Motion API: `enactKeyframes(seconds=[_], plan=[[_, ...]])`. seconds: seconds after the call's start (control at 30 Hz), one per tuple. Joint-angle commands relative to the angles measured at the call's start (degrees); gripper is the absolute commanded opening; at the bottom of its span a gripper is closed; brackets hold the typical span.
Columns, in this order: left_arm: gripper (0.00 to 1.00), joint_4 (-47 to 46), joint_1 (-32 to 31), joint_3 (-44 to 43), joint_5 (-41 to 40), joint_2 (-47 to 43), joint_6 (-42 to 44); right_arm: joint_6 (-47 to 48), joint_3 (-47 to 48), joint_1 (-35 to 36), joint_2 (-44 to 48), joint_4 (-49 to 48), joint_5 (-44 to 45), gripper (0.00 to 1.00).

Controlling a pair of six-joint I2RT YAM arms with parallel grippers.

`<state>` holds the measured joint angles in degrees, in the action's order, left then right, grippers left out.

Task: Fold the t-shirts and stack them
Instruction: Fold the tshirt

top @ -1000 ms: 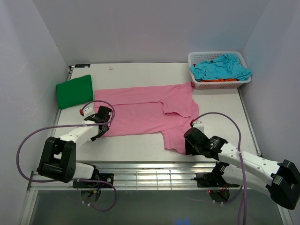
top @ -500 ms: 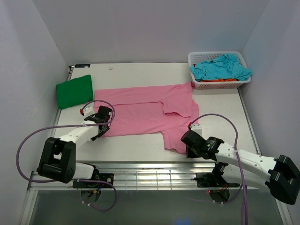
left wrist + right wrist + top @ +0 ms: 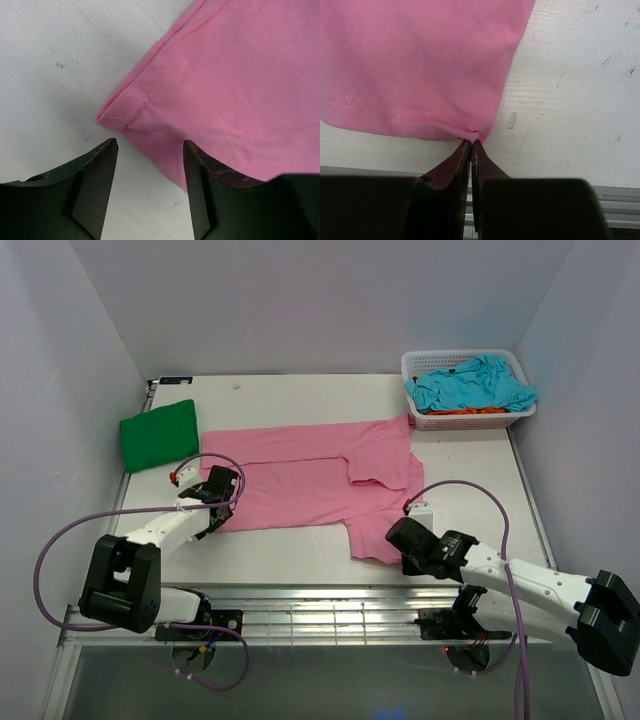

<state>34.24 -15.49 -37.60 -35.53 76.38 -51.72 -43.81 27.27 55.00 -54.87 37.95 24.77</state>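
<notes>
The large, soft-cloth pink t-shirt (image 3: 300, 485) is lying spread flat across the middle of the scuffed white table (image 3: 300, 400). Its long body is running from left to right, and one flap is reaching down toward the near edge on the right. In the overhead view a smaller panel of the same cloth is lying doubled over near the right end.

The right gripper (image 3: 400, 545) is sitting low at that near-right flap. In the right wrist view its two dark fingers (image 3: 462, 160) are pressing tightly together, pinching a small pucker of the pink t-shirt (image 3: 420, 60) right at the corner where the stitched hem meets the side edge. The rest of the flap is lying flat on the table beyond the tips.

The left gripper (image 3: 213, 495) is resting at the near-left corner of the shirt. In the left wrist view its fingers (image 3: 97, 170) are standing apart, gripping nothing, and the hemmed corner of the pink t-shirt (image 3: 240, 75) is lying just ahead of the gap. Whether either finger is touching the cloth cannot be told.

A folded bright green cloth t-shirt (image 3: 158, 435) is sitting at the far left of the table, just beside the pink one's left end. At the far right corner a white plastic mesh basket (image 3: 460, 356) is holding a crumpled turquoise t-shirt (image 3: 470, 385), with an orange t-shirt (image 3: 470, 411) showing beneath it.
</notes>
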Motion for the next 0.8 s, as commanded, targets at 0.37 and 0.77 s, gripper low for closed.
enactKeyframes(seconds=[0.37,0.77], plan=[[0.57,3.6,1.4,-2.7,-1.6,-0.4,-2.9,2.2,6.0,0.5,-1.3,1.8,4.8,0.08],[0.56,7.1,1.6,-2.8,-5.3,1.0,-6.5,3.4,4.6,0.5,-2.0,-0.4,4.2,0.08]])
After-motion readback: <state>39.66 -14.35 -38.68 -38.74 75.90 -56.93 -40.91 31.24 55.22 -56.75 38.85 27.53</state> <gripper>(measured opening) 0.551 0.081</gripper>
